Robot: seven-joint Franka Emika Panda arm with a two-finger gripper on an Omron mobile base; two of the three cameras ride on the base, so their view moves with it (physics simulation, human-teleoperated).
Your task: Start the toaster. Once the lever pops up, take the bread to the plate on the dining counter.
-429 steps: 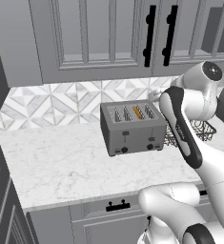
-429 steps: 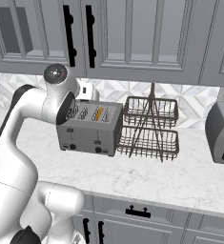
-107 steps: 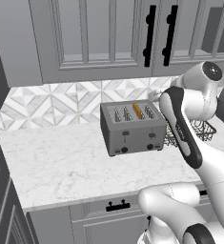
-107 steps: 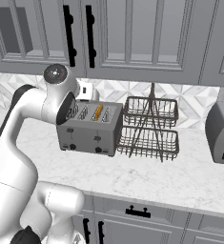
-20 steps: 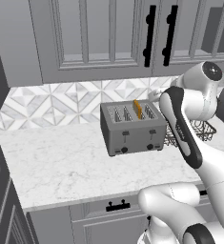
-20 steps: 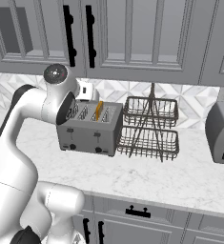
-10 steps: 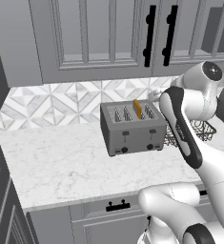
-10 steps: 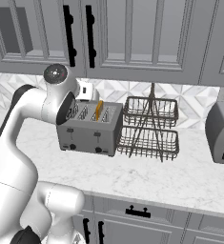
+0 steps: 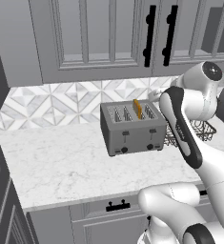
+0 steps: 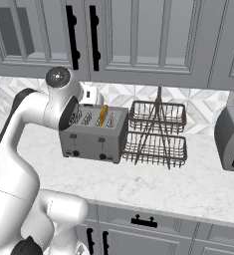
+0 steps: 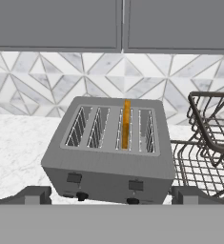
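Grey cabinets [image 9: 89, 38], patterned backsplash [image 11: 46, 81]

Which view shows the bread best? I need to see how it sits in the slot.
The hand view: the bread stands upright in the third slot of the toaster, edge-on to the camera. Both base views show it small and from the side.

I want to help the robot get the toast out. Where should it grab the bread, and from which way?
Grab the bread by its top edge, coming straight down from above. It stands upright in the toaster's third slot, and just that thin top part sticks out. The pincer should probably pinch its two flat faces, across the slot.
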